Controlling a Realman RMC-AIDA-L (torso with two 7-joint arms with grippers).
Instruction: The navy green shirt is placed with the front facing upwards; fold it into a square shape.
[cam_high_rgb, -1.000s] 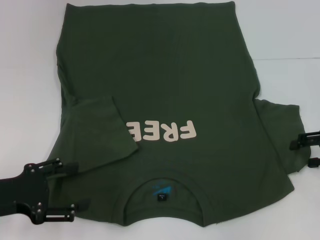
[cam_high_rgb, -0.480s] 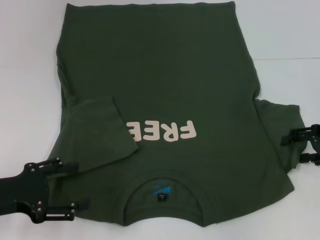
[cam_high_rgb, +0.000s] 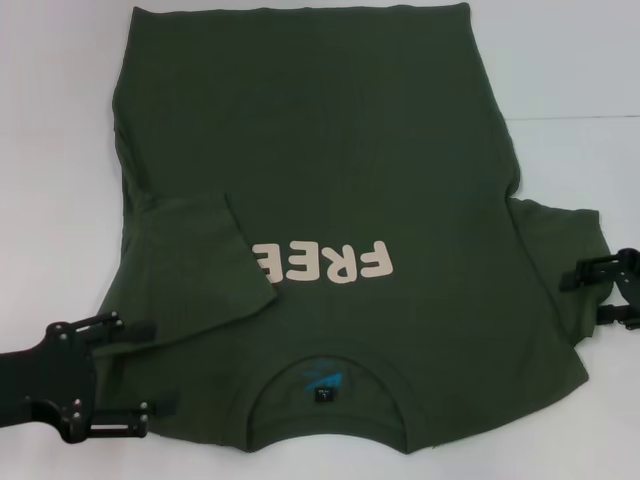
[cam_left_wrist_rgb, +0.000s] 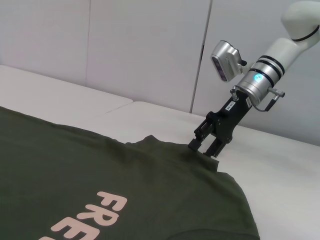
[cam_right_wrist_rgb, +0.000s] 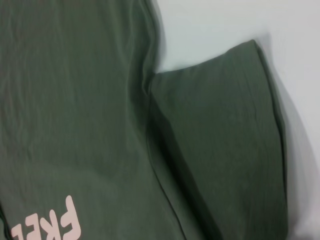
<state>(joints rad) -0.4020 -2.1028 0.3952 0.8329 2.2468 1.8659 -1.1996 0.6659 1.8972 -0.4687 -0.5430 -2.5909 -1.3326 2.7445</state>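
While the navy green shirt (cam_high_rgb: 330, 190) is lying front up on the white worktop (cam_high_rgb: 50, 150), the right hand (cam_high_rgb: 606, 290) is hovering at the outer edge of the shirt's right sleeve (cam_high_rgb: 560, 250), its fingers spread apart over the cloth and gripping nothing. Across the shirt from it, the left hand (cam_high_rgb: 150, 370) is raised at the collar-side corner, fingers parted, just beside the left sleeve (cam_high_rgb: 200, 260), which is lying folded inward over the chest and covering part of the cream lettering (cam_high_rgb: 320, 262).
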